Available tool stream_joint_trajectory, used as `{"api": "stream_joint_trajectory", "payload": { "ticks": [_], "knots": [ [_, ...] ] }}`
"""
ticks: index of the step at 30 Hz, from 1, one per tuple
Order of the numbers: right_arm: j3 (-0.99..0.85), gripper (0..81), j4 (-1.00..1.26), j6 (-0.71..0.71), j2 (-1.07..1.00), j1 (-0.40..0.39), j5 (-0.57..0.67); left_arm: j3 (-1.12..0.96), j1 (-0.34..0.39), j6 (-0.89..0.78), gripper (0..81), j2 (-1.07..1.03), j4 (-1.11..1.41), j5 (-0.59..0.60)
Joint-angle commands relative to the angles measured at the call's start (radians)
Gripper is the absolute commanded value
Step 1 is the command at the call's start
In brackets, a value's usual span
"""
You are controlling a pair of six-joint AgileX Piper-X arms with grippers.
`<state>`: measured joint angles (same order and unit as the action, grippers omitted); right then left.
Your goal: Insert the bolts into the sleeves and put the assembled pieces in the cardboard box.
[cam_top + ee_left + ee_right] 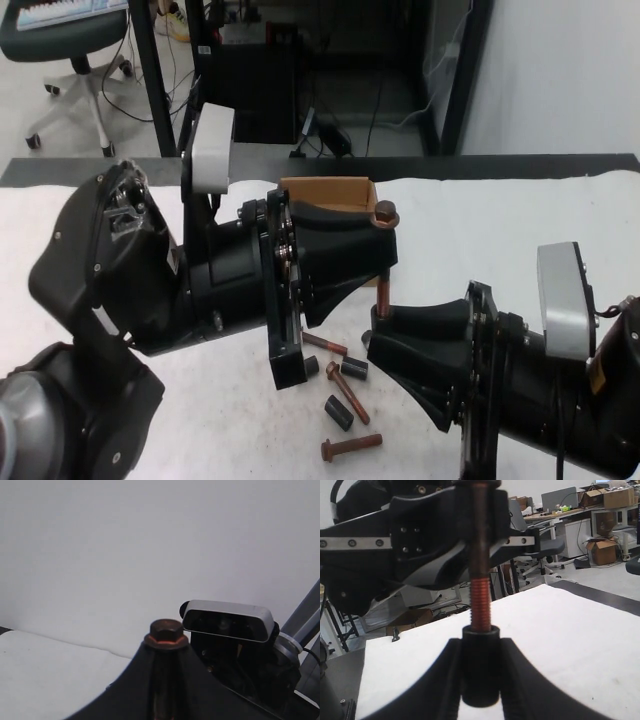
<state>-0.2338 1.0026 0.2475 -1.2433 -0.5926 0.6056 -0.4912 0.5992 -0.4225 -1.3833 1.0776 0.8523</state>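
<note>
Left jaws clamp the bolt [385, 214] under its head; right jaws grip the sleeve [480, 665] at 6 o'clock. Right wrist view shows thread meeting its mouth. Left gripper at 10 o'clock, open table [480, 220] at 3.

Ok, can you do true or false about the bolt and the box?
1. The left gripper holds a bolt near its head. True.
2. That bolt lies flat. False: it stands upright, its tip in the black sleeve held by the right gripper.
3. The cardboard box stands on the white bench. True.
4. No other bolts are on the bench. False: several loose bolts lie there.
</note>
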Motion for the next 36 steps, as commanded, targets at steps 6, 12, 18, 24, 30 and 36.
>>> {"api": "stream_joint_trajectory", "payload": {
  "ticks": [6, 12, 18, 24, 30, 36],
  "knots": [
    [-0.003, 0.8, 0.040, 0.016, 0.000, -0.003, -0.001, -0.007, 0.000, 0.003, 0.2, 0.004, -0.006, 0.073],
    [-0.003, 0.8, 0.041, 0.016, 0.000, -0.003, -0.001, -0.007, 0.000, 0.003, 0.2, 0.004, -0.027, 0.080],
    [-0.003, 0.8, 0.041, 0.016, 0.000, -0.003, -0.001, -0.007, 0.000, -0.002, 0.2, 0.004, -0.027, 0.138],
    [-0.003, 0.8, 0.040, 0.025, 0.000, -0.003, -0.001, -0.007, 0.000, -0.093, 19.9, 0.004, -0.027, 0.138],
    [-0.003, 0.8, 0.040, 0.026, 0.000, -0.003, -0.001, -0.007, 0.000, -0.162, 51.7, 0.004, -0.027, 0.138],
    [-0.003, 0.8, 0.040, 0.031, 0.000, -0.003, -0.001, -0.007, 0.000, -0.161, 51.7, 0.004, -0.027, 0.138]
  ]
}}
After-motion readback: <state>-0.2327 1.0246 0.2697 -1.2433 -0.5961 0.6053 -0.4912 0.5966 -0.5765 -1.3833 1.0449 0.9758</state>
